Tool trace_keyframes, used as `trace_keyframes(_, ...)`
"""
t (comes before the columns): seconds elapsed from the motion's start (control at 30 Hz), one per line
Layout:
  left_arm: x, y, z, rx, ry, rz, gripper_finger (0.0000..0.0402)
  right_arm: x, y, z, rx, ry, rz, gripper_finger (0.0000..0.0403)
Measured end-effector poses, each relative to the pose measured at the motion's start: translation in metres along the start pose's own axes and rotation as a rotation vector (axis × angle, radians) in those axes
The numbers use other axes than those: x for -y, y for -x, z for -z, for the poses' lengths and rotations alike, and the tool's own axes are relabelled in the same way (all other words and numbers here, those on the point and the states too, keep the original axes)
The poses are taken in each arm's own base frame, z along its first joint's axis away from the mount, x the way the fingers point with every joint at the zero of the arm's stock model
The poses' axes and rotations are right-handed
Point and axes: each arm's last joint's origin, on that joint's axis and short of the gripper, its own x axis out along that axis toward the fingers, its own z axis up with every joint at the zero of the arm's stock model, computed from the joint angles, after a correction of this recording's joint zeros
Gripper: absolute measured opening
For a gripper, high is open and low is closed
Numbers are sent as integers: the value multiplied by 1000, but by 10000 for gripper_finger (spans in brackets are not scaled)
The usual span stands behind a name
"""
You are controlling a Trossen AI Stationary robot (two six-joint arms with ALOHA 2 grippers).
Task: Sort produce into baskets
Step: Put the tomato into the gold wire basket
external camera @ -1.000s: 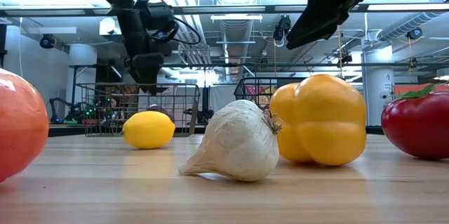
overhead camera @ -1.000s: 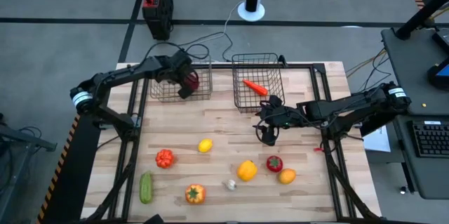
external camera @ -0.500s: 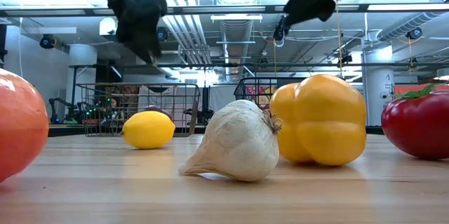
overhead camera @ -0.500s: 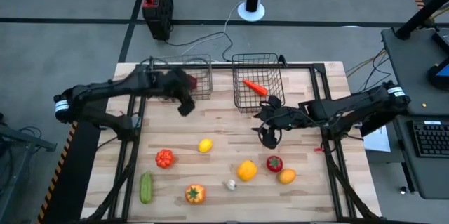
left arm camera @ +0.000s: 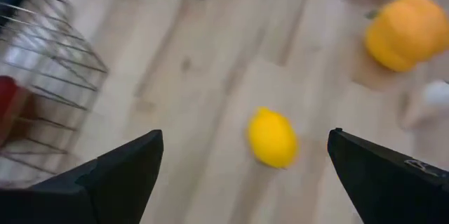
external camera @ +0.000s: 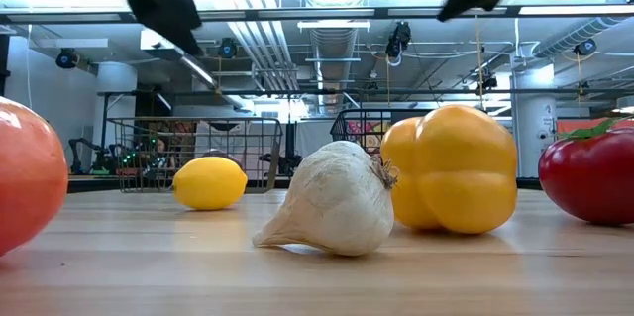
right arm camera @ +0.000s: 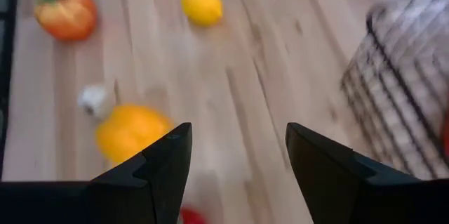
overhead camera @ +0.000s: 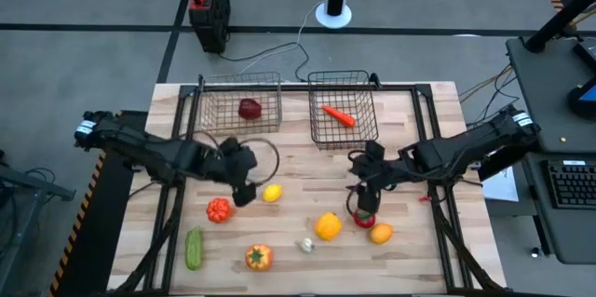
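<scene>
The table [overhead camera: 279, 162] carries everything I work with, and its far edge holds my two baskets side by side: the left basket [overhead camera: 216, 118] with a dark red apple [overhead camera: 250, 109] in it, the right basket [overhead camera: 328, 132] with a carrot [overhead camera: 338, 115]. I judge that split is fruit on one side and vegetables on the other, so most of the sorting is not yet done.

The middle strip between the baskets and the loose produce is bare wood, good room for carrying. The rest lies toward the near edge: cucumber [overhead camera: 194, 248] nearest the near-left corner, an orange pepper [overhead camera: 259, 258], yellow pepper [overhead camera: 328, 226], a ribbed tomato [overhead camera: 218, 209], lemon [overhead camera: 272, 194], orange [overhead camera: 380, 234], a second tomato [overhead camera: 364, 217] and the garlic [overhead camera: 305, 245].

My left gripper [overhead camera: 244, 191] hangs with its fingers spread wide and empty, just beside the lemon, between it and the ribbed tomato; the lemon sits between my fingertips in the left wrist view, so I judge it my next pick.

My right gripper [overhead camera: 364, 196] hovers over the second tomato, fingers apart, nothing held. The orange and yellow pepper crowd that tomato closely, so I need a straight descent there.
</scene>
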Motion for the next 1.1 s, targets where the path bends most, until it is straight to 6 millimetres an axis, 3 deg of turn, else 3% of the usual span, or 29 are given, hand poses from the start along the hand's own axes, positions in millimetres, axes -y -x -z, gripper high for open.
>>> trace_keyframes(0.33, 31, -4, 23, -138, 58, 82, 386, -12, 9, 29, -280, -205, -48, 224)
trace_keyframes(0.53, 41, -20, 29, -205, 66, 53, 386, -10, 15, 48, -424, -357, 72, 224)
trace_keyframes(0.9, 44, -35, 35, -266, 30, -12, 386, -7, 19, 56, -478, -492, 176, 224)
trace_keyframes(1.1, 38, -33, 39, -282, -11, -88, 386, -15, 2, 59, -551, -539, 227, 217)
